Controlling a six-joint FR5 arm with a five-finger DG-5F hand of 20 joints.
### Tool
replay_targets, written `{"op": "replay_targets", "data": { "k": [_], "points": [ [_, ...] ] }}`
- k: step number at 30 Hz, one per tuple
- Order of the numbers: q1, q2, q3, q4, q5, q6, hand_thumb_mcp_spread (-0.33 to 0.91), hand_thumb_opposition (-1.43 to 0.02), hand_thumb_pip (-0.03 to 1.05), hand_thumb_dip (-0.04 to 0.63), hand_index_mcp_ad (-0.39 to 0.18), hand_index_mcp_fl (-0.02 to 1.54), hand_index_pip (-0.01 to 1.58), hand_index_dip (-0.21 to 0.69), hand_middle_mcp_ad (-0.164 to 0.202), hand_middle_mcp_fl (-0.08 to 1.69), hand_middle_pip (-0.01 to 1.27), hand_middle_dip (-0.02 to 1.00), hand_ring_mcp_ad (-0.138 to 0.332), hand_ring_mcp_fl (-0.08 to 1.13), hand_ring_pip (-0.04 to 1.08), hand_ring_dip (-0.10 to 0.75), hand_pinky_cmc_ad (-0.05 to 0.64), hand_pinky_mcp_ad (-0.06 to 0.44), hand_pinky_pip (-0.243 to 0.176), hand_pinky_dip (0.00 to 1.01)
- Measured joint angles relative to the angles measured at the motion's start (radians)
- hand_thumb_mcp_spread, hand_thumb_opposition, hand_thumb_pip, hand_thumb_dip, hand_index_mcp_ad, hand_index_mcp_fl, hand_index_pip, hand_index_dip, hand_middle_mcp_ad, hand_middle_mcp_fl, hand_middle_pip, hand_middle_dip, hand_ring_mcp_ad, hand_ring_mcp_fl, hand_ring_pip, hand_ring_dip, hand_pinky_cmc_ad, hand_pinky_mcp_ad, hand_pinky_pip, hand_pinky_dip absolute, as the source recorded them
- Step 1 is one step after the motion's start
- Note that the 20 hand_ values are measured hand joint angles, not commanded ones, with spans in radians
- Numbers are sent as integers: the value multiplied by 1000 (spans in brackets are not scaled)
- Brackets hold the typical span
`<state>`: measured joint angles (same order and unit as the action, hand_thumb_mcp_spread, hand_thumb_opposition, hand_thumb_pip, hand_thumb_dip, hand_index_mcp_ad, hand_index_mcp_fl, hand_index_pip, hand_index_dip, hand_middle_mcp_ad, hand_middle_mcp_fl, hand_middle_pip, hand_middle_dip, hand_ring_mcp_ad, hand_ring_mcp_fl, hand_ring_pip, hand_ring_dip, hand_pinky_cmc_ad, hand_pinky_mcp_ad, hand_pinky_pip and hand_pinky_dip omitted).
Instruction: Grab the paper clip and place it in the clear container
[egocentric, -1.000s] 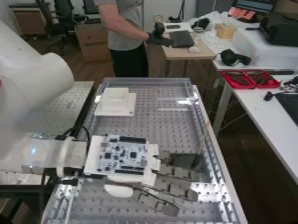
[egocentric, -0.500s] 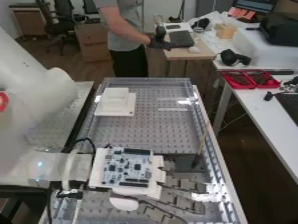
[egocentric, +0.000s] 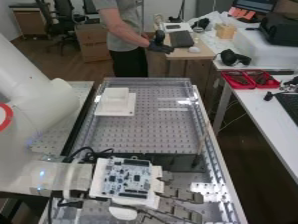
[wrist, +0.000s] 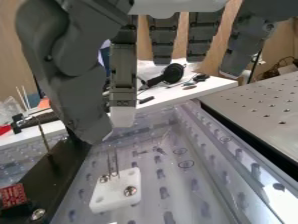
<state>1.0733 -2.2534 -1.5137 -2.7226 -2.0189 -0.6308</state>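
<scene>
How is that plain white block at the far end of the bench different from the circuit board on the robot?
The block is stepped, while the board is flat. The block is plain white; the board is pale blue and white with dark parts. The block sits on the bench, but the board rides on the robot's hand. Both look roughly square.

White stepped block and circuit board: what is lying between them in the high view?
In the high view, the perforated plate lies between the white stepped block and the circuit board; nearer the board come black cables and a dark bar.
</scene>
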Motion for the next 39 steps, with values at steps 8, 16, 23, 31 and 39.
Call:
{"op": "replay_targets", "data": {
  "k": [8, 16, 23, 31, 39],
  "points": [
    [-1, -7, 1, 8, -20, 6, 417, -846, 668, 284, -120, 236, 1541, 127, 75, 0, 113, 173, 152, 0, 79, 93, 380, 295, -105, 311],
    [-3, -20, 20, -2, -34, -5, 415, -846, 668, 286, -122, 234, 1548, 127, 75, 3, 113, 173, 152, 0, 79, 93, 380, 295, -105, 309],
    [-6, -34, 34, -17, -52, -30, 429, -848, 668, 286, -122, 234, 1548, 127, 75, 3, 113, 173, 150, 0, 79, 93, 367, 295, -105, 298],
    [-10, -40, 39, -18, -63, -36, 433, -860, 705, 283, -122, 222, 1545, 126, 75, 0, 113, 175, 148, 0, 82, 93, 365, 295, -91, 304],
    [-11, -45, 43, -17, -72, -34, 429, -860, 717, 298, -136, 218, 1545, 122, 77, 0, 113, 175, 141, 0, 79, 93, 367, 279, -91, 304]
  ]
}}
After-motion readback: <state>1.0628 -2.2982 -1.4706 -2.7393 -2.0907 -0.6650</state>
